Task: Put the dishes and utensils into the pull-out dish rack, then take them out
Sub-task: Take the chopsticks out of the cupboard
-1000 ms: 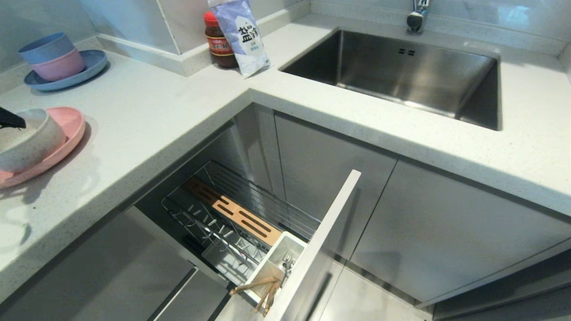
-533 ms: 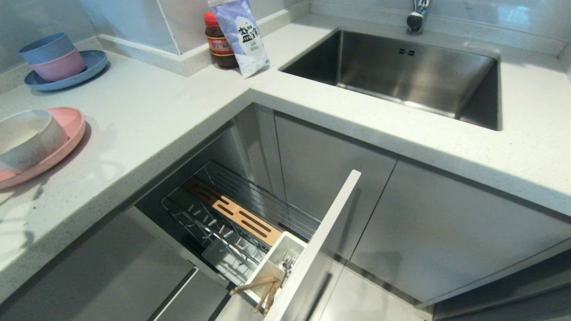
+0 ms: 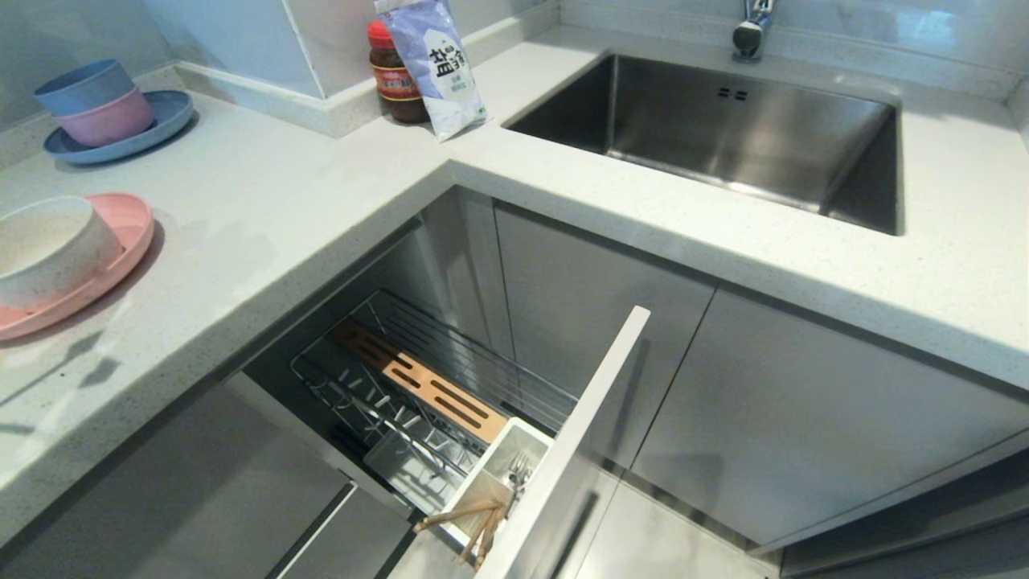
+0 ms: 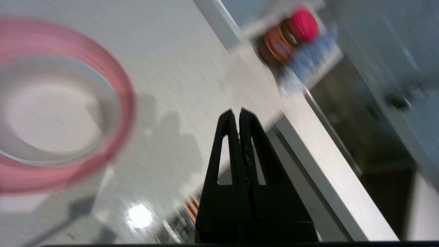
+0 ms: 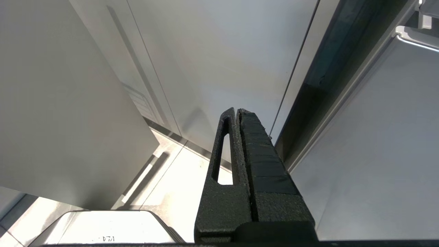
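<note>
The left gripper (image 4: 239, 111) has its 2 jaws pressed together on nothing, hanging above the desk (image 3: 265, 201) apart from the off-white bowl (image 3: 50, 249), which sits on the pink plate (image 3: 120, 241). The right gripper (image 5: 237, 111) is closed and empty too, parked low by cabinet doors. In the pull-out dish rack (image 3: 418, 386), chopsticks (image 3: 474, 527) and fork (image 3: 518, 470) stand in the white cup (image 3: 490, 482).

Off-white bowl (image 3: 50, 248) upright on flat pink plate (image 3: 120, 245) – near counter's left edge. Chrome wire dish rack (image 3: 418, 402) pulled out; chopsticks (image 3: 470, 523) and silver fork (image 3: 518, 470) leaning in its white cutlery cup at front corner.
</note>
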Motion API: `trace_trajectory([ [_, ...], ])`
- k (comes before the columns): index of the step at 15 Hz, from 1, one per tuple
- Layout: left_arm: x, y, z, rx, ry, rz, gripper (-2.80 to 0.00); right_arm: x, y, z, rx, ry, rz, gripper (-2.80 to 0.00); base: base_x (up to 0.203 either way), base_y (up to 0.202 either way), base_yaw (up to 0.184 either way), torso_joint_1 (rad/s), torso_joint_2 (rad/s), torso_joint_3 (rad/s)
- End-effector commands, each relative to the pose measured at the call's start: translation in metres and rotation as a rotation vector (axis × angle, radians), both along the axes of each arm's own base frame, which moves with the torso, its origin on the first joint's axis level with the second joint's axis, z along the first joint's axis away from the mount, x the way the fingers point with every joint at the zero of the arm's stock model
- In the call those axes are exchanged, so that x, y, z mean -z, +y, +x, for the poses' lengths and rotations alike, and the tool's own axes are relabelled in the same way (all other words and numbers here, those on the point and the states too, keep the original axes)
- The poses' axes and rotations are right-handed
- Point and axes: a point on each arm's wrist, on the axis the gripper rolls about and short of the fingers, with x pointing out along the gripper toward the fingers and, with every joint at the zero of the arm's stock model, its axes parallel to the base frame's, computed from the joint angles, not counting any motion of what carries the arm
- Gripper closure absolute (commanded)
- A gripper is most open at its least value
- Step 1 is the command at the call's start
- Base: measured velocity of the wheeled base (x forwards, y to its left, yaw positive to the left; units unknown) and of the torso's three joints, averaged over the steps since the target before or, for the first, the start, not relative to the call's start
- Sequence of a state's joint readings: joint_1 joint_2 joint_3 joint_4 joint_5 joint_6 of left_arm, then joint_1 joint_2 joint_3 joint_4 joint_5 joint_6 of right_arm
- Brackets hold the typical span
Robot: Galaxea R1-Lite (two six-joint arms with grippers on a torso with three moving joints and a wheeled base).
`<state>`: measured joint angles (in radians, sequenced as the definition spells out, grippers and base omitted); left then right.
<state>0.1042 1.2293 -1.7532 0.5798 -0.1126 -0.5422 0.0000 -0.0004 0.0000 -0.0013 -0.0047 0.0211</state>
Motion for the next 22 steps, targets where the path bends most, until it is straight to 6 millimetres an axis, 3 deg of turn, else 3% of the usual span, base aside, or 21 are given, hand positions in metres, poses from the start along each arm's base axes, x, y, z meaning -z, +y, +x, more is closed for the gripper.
trace_trajectory([
  [1, 0.006, -0.018, -0.012, 0.151, 0.006, -0.047, 0.0, 0.0, 0.0, 0.0, 0.0, -0.001, 0.0, 0.0, 0.0, 0.0, 0.0, 0.0, 0.0, 0.0],
  [9, 0.053, -0.063, 0.022, 0.436, 0.249, -0.035, 0.0, 0.0, 0.0, 0.0, 0.0, -0.001, 0.0, 0.0, 0.0, 0.0, 0.0, 0.0, 0.0, 0.0],
  [11, 0.067, -0.082, 0.026, 0.528, 0.313, -0.004, 0.0, 0.0, 0.0, 0.0, 0.0, -0.001, 0.0, 0.0, 0.0, 0.0, 0.0, 0.0, 0.0, 0.0],
  [13, 0.094, -0.106, 0.035, 0.6, 0.423, 0.066, 0.0, 0.0, 0.0, 0.0, 0.0, -0.001, 0.0, 0.0, 0.0, 0.0, 0.0, 0.0, 0.0, 0.0],
  [16, 0.128, -0.129, 0.059, 0.61, 0.587, 0.163, 0.0, 0.0, 0.0, 0.0, 0.0, -0.001, 0.0, 0.0, 0.0, 0.0, 0.0, 0.0, 0.0, 0.0],
  [22, 0.177, -0.147, 0.084, 0.602, 0.943, 0.387, 0.0, 0.0, 0.0, 0.0, 0.0, -0.001, 0.0, 0.0, 0.0, 0.0, 0.0, 0.0, 0.0, 0.0],
])
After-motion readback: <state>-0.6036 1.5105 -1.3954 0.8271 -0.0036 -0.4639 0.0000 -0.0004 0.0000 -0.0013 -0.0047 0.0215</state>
